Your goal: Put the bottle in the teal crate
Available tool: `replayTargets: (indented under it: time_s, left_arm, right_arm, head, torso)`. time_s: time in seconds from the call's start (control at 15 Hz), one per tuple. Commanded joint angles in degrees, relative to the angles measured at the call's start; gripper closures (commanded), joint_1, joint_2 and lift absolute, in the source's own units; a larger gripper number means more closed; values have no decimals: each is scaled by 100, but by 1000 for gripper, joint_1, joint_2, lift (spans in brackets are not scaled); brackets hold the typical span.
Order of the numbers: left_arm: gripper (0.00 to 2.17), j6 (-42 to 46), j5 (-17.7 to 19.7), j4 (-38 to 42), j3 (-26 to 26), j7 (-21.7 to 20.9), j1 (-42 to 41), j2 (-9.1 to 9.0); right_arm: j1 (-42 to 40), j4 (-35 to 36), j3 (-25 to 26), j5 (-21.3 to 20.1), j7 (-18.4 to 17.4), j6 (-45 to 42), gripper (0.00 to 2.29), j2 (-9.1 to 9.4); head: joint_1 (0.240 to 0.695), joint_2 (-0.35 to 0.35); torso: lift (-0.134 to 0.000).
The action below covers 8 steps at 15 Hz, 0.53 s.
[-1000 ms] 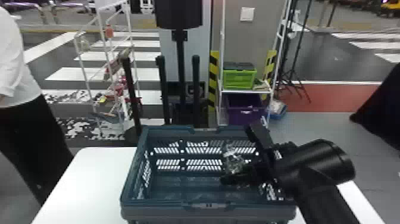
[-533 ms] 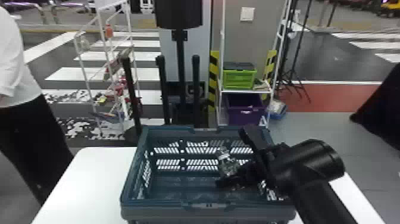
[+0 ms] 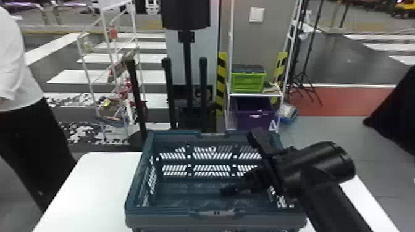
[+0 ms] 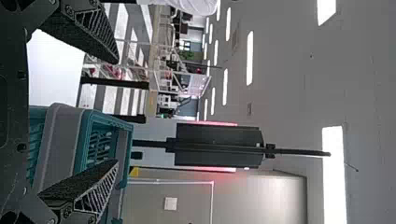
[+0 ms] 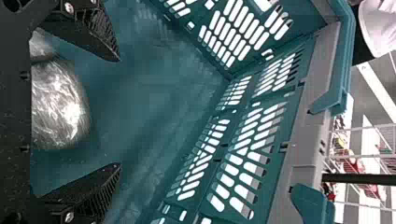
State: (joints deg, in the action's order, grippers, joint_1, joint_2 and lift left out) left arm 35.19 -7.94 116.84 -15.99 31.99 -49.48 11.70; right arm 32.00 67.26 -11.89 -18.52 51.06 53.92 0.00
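Clear plastic bottle (image 5: 58, 109) sits inside the teal crate (image 3: 166, 213), near the right fingers (image 5: 93, 193), which stand apart; left fingers (image 4: 81, 186) apart too. Likely light, thin-walled, slippery, easily dented. Any regrasp: gentle pinch across mid-body.

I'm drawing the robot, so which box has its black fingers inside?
The teal crate on the white table: the right gripper has its open fingers inside it. The green box is on the rack behind, with the purple box below.
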Motion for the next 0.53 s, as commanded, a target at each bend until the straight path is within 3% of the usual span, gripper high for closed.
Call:
replayTargets:
  time_s: [0.0,0.27,0.47]
  left_arm:
    - [134,0,3,14,0,9,0,-1]
    - [134,0,12,5,0,0,0,-9]
    - [134,-17,21,5,8,0,0,-9]
  right_arm:
    - [-88,349,29,50,-44,18,60,5]
    - [-255,999,126,287,-44,106,60,5]
    - [-616,1922,170,305,-35,282,60,5]
  head:
    - [499,0]
    - [499,0]
    - [499,0]
  torso:
    - [0]
    - [0]
    - [0]
